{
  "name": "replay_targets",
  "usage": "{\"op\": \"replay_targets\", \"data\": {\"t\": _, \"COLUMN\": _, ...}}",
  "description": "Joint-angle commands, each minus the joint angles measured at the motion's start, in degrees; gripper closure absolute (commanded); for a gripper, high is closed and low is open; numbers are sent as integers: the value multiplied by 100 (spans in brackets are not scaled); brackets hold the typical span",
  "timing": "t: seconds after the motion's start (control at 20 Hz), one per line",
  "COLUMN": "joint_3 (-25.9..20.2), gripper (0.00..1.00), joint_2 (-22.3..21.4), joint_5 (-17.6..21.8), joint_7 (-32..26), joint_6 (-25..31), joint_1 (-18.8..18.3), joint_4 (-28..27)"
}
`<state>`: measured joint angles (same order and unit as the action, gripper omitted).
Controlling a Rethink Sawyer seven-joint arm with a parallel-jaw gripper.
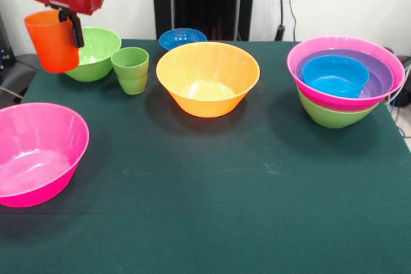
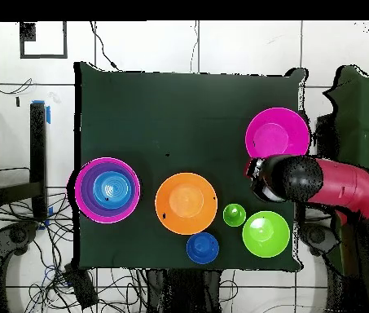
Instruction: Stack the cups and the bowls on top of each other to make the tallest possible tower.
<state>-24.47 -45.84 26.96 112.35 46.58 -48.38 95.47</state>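
My gripper is shut on the rim of the orange-red cup and holds it upright in the air at the far left, in front of a green bowl. The light green cup stands on the table beside that bowl. The tower at the right is a green bowl holding a pink, a purple and a blue bowl. Loose on the cloth are a big orange bowl, a small blue bowl and a big pink bowl. In the overhead view the arm hides the held cup.
The dark green cloth covers the table. The black robot pedestal stands behind the far edge. Overhead, the tower sits far from the arm, with the orange bowl and the green cup between them.
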Motion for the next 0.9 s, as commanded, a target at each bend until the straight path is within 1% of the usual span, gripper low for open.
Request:
{"op": "replay_targets", "data": {"t": 0.05, "joint_3": 19, "gripper": 100, "joint_2": -219, "joint_5": -289, "joint_7": 68, "joint_6": 485, "joint_1": 339, "joint_4": 563}}
{"op": "replay_targets", "data": {"t": 0.35, "joint_3": 43, "gripper": 100, "joint_2": -286, "joint_5": -607, "joint_7": 426, "joint_6": 250, "joint_1": 554, "joint_4": 772}}
{"op": "replay_targets", "data": {"t": 0.9, "joint_3": 295, "gripper": 100, "joint_2": -339, "joint_5": -1223, "joint_7": 1119, "joint_6": -53, "joint_1": 1221, "joint_4": 972}}
